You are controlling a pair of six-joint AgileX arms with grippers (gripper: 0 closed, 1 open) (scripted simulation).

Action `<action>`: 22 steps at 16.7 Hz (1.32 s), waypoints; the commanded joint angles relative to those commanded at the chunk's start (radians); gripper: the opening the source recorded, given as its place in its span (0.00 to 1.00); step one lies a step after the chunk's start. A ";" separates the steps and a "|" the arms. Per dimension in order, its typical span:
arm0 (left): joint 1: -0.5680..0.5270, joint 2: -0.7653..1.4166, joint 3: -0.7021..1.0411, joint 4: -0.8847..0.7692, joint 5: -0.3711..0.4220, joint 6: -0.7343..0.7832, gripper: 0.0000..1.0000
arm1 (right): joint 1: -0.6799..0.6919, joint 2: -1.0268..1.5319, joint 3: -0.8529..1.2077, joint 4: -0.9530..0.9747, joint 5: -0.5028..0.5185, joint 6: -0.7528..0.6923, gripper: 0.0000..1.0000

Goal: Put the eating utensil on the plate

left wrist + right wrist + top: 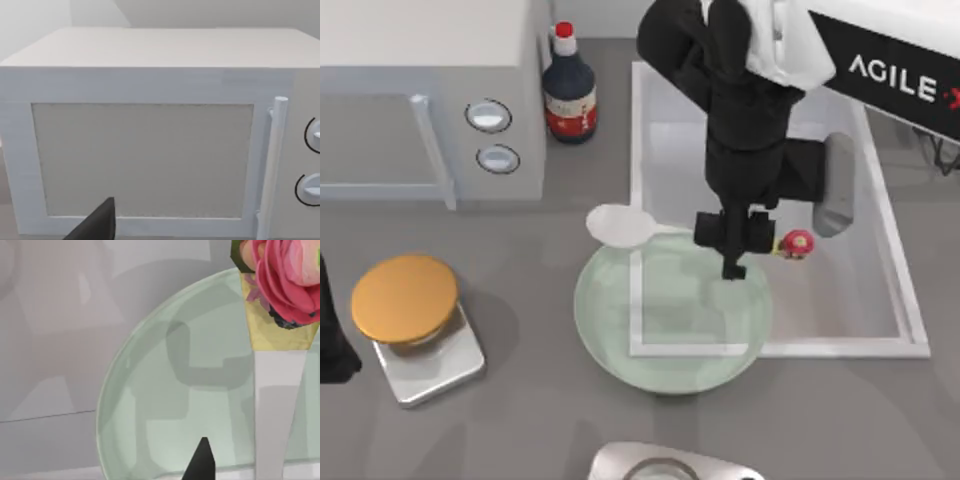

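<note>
The pale green glassy plate [610, 330] lies at the table's middle, overlapping the front left corner of a white frame. My right gripper [732, 240] hangs over the plate's far rim, shut on the thin handle of the white spoon [616, 225]. The spoon lies crosswise, its round bowl to the left above the rim and its pink flower knob [798, 244] to the right. In the right wrist view the handle [277, 410] and knob [285, 280] loom close over the plate [150, 405], with one dark fingertip [202, 462] showing. My left arm [330, 335] stays parked at the left edge.
A white microwave [430, 100] fills the back left and faces the left wrist camera [145, 155]. A dark sauce bottle [569, 90] stands beside it. An orange disc on a steel base [405, 300] sits front left. A white frame [905, 300] lies below the right gripper. A metal item [665, 465] sits at the front edge.
</note>
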 joint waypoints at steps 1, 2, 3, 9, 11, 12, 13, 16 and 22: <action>0.000 0.000 0.000 0.000 0.000 0.000 1.00 | 0.002 0.002 -0.001 0.010 -0.003 -0.004 0.00; 0.000 0.000 0.000 0.000 0.000 0.000 1.00 | 0.006 0.006 -0.002 0.022 -0.006 -0.009 0.00; 0.000 0.000 0.000 0.000 0.000 0.000 1.00 | 0.011 0.012 -0.003 0.035 -0.010 -0.015 0.00; 0.000 0.000 0.000 0.000 0.000 0.000 1.00 | 0.054 0.079 -0.017 0.129 -0.036 -0.055 0.00; 0.000 0.000 0.000 0.000 0.000 0.000 1.00 | 0.068 0.113 -0.026 0.156 -0.044 -0.066 0.00; 0.000 0.000 0.000 0.000 0.000 0.000 1.00 | 0.073 0.129 -0.034 0.167 -0.046 -0.071 0.00; 0.000 0.000 0.000 0.000 0.000 0.000 1.00 | 0.077 0.144 -0.043 0.175 -0.048 -0.074 0.00; 0.000 0.000 0.000 0.000 0.000 0.000 1.00 | 0.080 0.161 -0.057 0.181 -0.049 -0.077 0.00; 0.000 0.000 0.000 0.000 0.000 0.000 1.00 | 0.080 0.161 -0.057 0.181 -0.049 -0.077 0.23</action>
